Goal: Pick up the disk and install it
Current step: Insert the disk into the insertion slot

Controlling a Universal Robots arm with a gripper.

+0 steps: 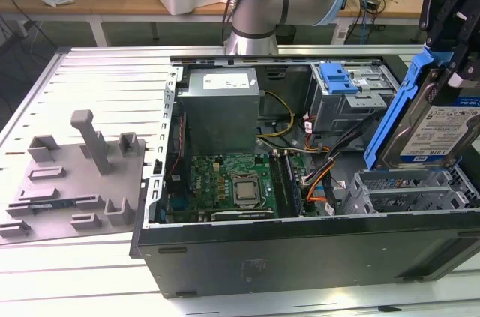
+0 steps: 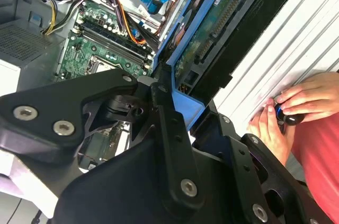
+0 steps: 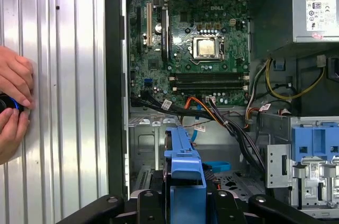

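Up at the exterior view's right: the gripper [image 1: 452, 62], clamped firmly on the top end of the disk [image 1: 439, 133]. Holds it standing on edge and tilted, labelled silver face outward, blue carrier frame around it. Hangs right over the metal drive cage [image 1: 409, 191] at that end of the open computer case [image 1: 300, 253]. Low corner down by the cage's top edge; touching or not, cannot tell.

Over to the second wrist view: past the black linkages of the gripper [image 2: 185, 105] onto the other face of the disk [image 2: 212, 38], green circuit board bare, blue frame along its edges. Beside the case, on the slotted table [image 2: 318, 28], a person's hands [image 2: 286, 110] cupped around a small dark object [image 2: 290, 119].

Now the first wrist view: edge-on to the disk [image 3: 184, 166], blue frame showing between the gripper's black arms. Beyond it, deep in the case, the motherboard [image 3: 196, 38] with its processor socket [image 3: 206, 47], a bundle of cables [image 3: 222, 115] and the power supply [image 3: 312, 1]. Also a blue caddy [image 3: 315, 144], seated in its bay, well apart from the held disk.

Out on the exterior view's left: a grey fixture plate [image 1: 75, 174] with upright pegs, flat on the table just beside the case.
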